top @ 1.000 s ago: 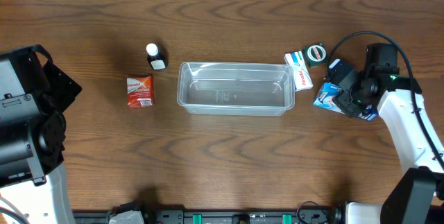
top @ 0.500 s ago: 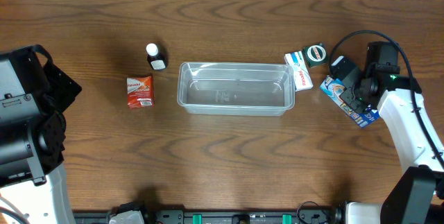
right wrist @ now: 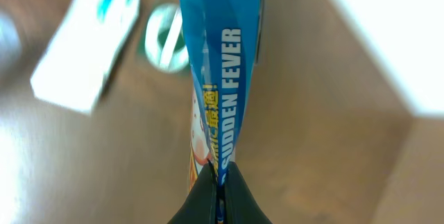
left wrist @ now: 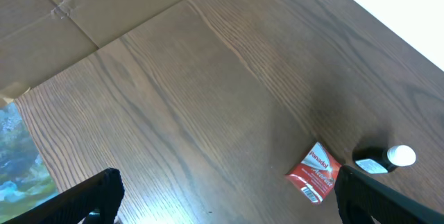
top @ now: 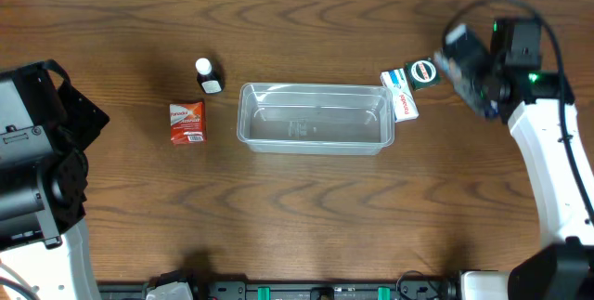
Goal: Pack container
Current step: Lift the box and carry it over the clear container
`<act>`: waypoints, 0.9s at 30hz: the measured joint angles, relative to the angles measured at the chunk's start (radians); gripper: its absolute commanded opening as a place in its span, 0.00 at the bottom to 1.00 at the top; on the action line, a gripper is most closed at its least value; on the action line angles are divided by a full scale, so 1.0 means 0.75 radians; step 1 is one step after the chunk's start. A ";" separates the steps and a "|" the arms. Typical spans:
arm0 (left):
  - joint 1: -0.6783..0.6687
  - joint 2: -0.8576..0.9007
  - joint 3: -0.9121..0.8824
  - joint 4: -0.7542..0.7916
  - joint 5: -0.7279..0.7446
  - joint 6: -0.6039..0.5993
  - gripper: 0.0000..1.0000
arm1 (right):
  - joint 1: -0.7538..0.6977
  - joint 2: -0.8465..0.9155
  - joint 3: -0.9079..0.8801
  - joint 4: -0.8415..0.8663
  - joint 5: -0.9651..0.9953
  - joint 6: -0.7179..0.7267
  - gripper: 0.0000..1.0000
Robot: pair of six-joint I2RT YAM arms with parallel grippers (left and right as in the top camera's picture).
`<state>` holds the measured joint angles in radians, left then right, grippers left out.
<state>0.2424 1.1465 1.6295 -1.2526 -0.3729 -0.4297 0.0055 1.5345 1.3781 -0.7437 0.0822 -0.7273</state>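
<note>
The right gripper has risen from the table, clenched on the flat blue printed pack. The clear rectangular plastic container rests leftward of it, the white-and-blue box and square green box between. The left gripper gapes wide.

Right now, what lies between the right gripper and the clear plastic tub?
Overhead view: a white cardboard box and a square green box sit between the right gripper and the tub.
</note>
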 measured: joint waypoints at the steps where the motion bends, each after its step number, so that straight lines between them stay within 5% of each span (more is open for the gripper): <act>1: 0.000 0.000 0.000 0.001 -0.001 0.000 0.98 | 0.027 0.000 0.056 0.003 -0.011 0.008 0.01; 8: 0.000 0.000 0.000 0.001 -0.001 0.000 0.98 | 0.211 -0.002 0.327 0.014 -0.165 0.056 0.01; 27: 0.000 0.000 0.000 0.001 -0.001 0.000 0.98 | 0.579 0.209 0.336 -0.178 -0.420 0.181 0.01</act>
<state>0.2424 1.1465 1.6295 -1.2518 -0.3733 -0.4297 0.4397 1.6913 1.6299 -0.8772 -0.2325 -0.5915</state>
